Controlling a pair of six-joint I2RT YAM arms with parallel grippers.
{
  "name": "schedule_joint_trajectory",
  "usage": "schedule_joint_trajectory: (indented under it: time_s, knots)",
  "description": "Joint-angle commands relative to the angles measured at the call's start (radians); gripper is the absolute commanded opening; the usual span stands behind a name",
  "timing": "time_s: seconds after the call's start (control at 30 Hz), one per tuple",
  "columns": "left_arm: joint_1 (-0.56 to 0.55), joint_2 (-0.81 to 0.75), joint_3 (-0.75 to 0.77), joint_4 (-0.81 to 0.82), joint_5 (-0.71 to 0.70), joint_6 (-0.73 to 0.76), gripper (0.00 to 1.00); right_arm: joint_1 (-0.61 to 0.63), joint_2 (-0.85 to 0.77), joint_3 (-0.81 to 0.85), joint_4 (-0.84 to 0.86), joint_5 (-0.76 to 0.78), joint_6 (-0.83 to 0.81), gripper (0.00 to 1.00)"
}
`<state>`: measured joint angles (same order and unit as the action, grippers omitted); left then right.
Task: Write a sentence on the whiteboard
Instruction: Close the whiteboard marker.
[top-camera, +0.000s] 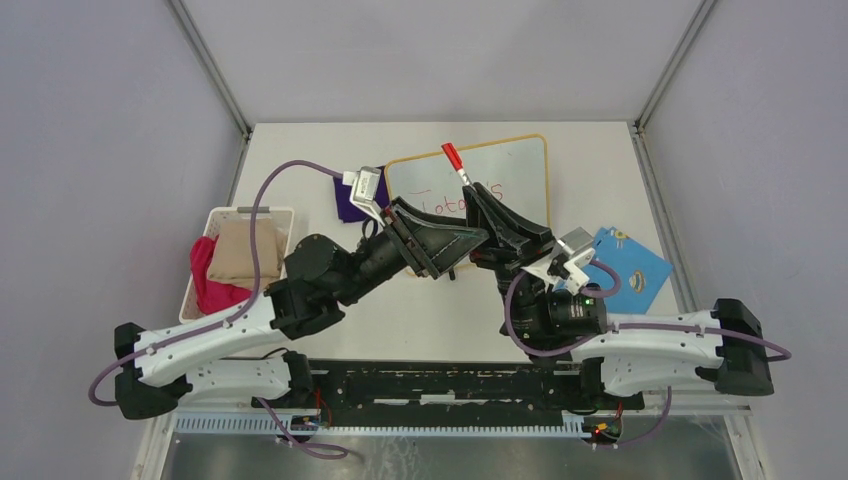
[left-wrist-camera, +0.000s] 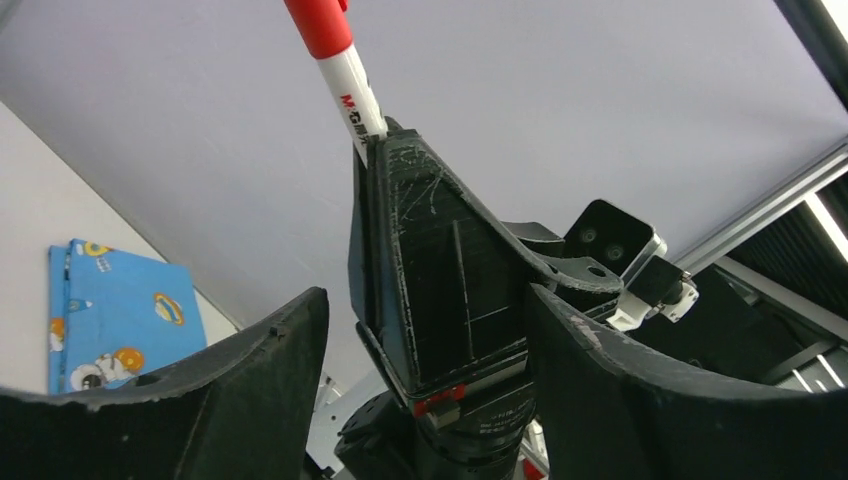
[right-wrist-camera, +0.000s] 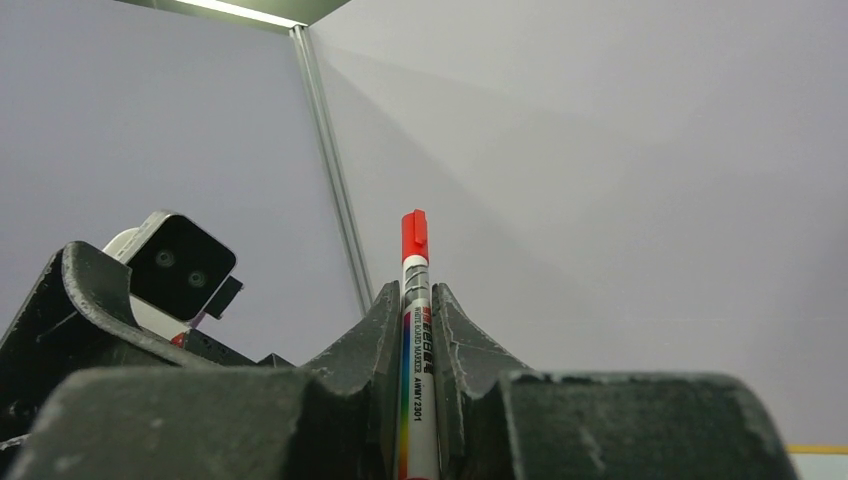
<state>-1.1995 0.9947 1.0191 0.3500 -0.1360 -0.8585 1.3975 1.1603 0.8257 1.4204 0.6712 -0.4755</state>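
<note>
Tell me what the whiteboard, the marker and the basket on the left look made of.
The whiteboard: glossy white panel, perhaps melamine or coated steel; thin yellow-orange frame looks plastic. The marker: smooth white plastic barrel with print, red cap. The basket: matte white plastic, judging by its thin slotted walls.

"WHITE BOARD MARKER AWMY 2301" on the marker (right-wrist-camera: 417, 400)
</note>
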Motion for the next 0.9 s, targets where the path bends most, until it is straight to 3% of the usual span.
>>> schedule_joint_trajectory:
  time_s: [0.0, 0.63, 0.87]
  knots:
    - [-0.002, -0.043, 0.022, -0.023, -0.032, 0.083, 0.79, -0.003, -0.048, -0.014, -0.054, -0.043, 0.051, 0.00]
    - [0.007, -0.050, 0.035, 0.052, -0.013, 0.079, 0.93, -0.002, -0.151, -0.081, -0.181, -0.191, 0.213, 0.00]
    - [0.007, -0.063, 0.012, 0.083, 0.002, 0.083, 0.91, -0.003, -0.171, -0.095, -0.195, -0.216, 0.245, 0.00]
